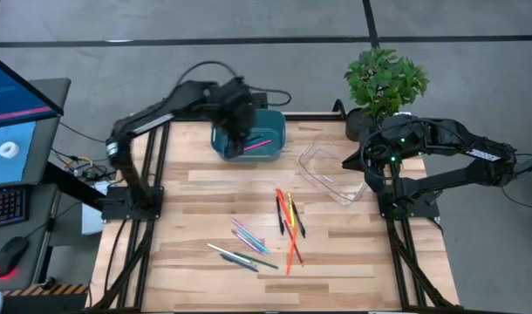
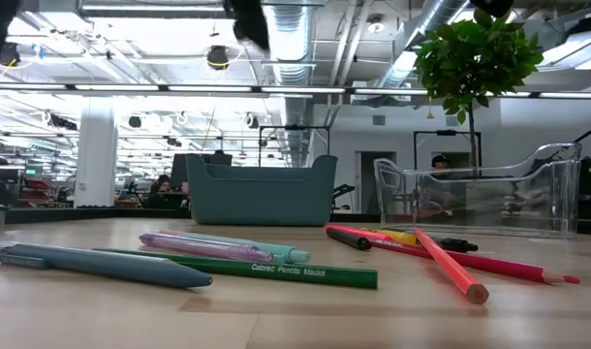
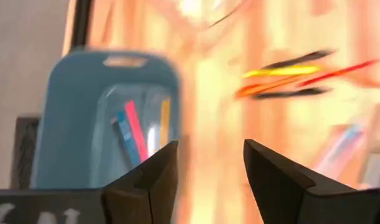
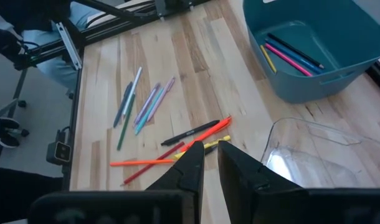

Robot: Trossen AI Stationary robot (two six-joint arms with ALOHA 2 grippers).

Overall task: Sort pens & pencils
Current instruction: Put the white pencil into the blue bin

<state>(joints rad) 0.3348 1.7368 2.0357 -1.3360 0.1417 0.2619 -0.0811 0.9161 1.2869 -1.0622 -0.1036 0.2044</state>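
A: So where are the pens & pencils (image 1: 283,228) now?

B: Most lie loose on the bench (image 1: 196,209), in two groups. The warm-coloured ones, red, orange, yellow and black, cross each other near the middle. The cool ones, teal, purple, grey and green, lie fanned out nearer the front edge. A few are already inside the teal bin (image 1: 270,150); a pink one, a blue one and a yellow one can be seen there.

A: And the arms?

B: The left gripper (image 3: 209,180) is moving above the teal bin with its jaws apart and nothing between them. I think it is there because this bin receives one kind of stick, so it is the place to let go. The right gripper (image 4: 209,163) waits at the far right, above the clear tray (image 1: 323,166), jaws nearly together, holding nothing.

A: Is the clear tray in use?

B: It looks empty; probably it is meant for the other kind.

A: Any writing to read?

B: Yes, in the low view the green pencil (image 2: 266,269) carries pale letters, "Colored Pencils Model". Other marks I cannot read
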